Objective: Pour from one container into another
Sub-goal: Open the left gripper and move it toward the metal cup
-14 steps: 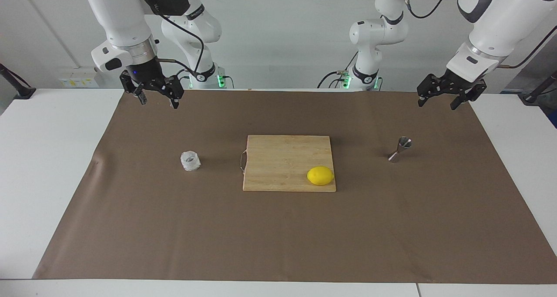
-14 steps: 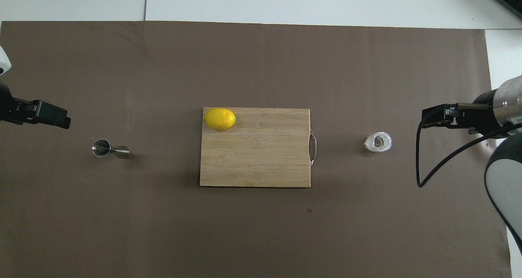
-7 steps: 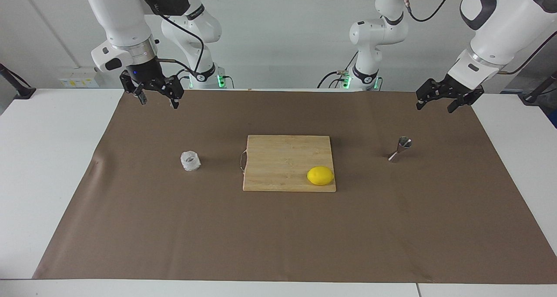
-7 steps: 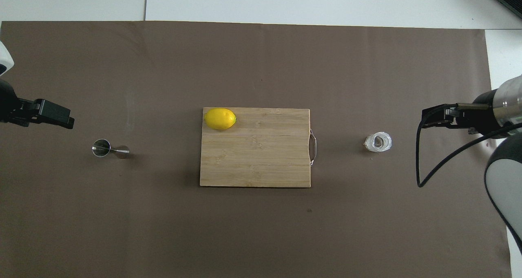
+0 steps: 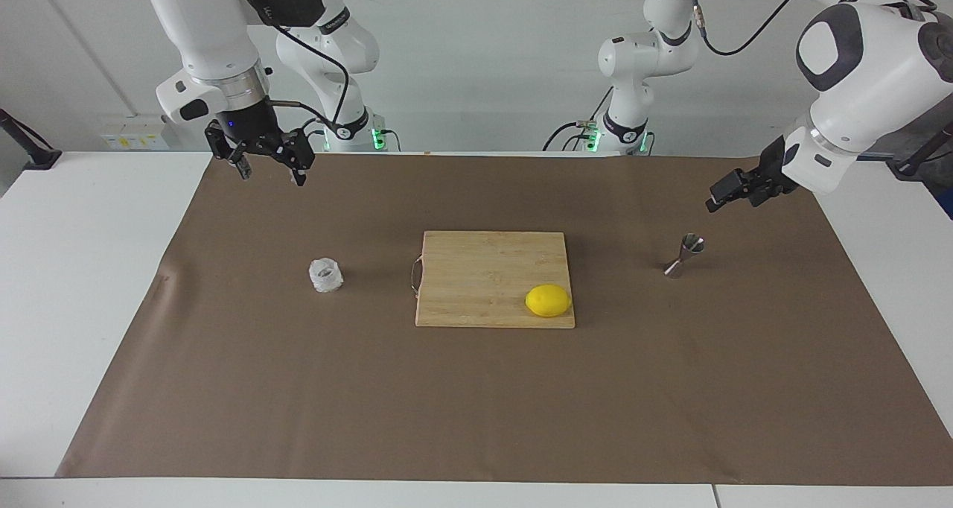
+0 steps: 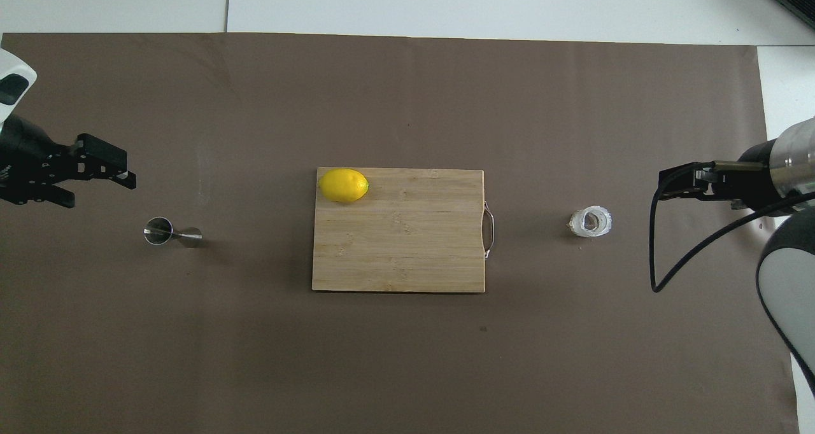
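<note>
The squat whitish crinkly cup stands on the brown mat toward the right arm's end of the table; it also shows in the overhead view. The steel hourglass jigger stands upright toward the left arm's end, also in the overhead view. My left gripper is open and empty, tilted, in the air close to the jigger without touching it. My right gripper is open and empty, held high over the right arm's end of the mat, well away from the cup.
A wooden cutting board with a metal handle lies mid-table between cup and jigger. A yellow lemon sits on the board's corner toward the jigger. The brown mat covers most of the white table.
My left gripper has come lower and toward the jigger while its wrist turned. The right arm, cup, jigger and lemon have not moved.
</note>
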### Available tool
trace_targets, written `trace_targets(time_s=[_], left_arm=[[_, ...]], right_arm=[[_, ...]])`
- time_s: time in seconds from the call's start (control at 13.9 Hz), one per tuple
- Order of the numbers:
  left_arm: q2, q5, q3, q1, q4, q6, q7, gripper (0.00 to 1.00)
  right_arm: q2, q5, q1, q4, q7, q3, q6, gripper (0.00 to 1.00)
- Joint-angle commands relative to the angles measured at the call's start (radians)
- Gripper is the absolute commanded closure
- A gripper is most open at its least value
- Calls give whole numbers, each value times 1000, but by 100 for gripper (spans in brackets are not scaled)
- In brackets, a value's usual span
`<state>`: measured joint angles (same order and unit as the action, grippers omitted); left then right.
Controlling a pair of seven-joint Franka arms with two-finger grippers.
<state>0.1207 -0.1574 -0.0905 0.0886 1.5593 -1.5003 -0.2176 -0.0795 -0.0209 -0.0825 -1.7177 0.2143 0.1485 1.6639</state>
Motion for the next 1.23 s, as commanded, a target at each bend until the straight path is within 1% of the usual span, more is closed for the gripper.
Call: trace_targets(time_s=[0.0, 0.22, 0.43, 0.58, 0.72, 0.87, 1.15], left_arm=[[16, -21, -5, 45, -24, 25, -93, 0], [17, -71, -5, 103, -13, 43, -161, 0], [34, -88, -5, 125, -15, 49, -300, 0], [62, -112, -5, 131, -16, 46, -374, 0], [71, -157, -5, 172, -19, 43, -468, 0], [77, -182, -5, 180, -19, 45, -566, 0], [117, -214, -5, 184, -16, 46, -724, 0]], right_arm=[[-14, 9, -13, -8, -12, 3, -12, 0], [-14, 9, -13, -8, -12, 5, -12, 0], [-14, 9, -13, -8, -13, 5, -12, 0], [-14, 9, -13, -8, -12, 5, -12, 0], [-14, 9, -13, -8, -12, 5, -12, 0], [-14, 9, -13, -8, -12, 3, -12, 0], [-14, 9, -13, -8, -12, 5, -12, 0]])
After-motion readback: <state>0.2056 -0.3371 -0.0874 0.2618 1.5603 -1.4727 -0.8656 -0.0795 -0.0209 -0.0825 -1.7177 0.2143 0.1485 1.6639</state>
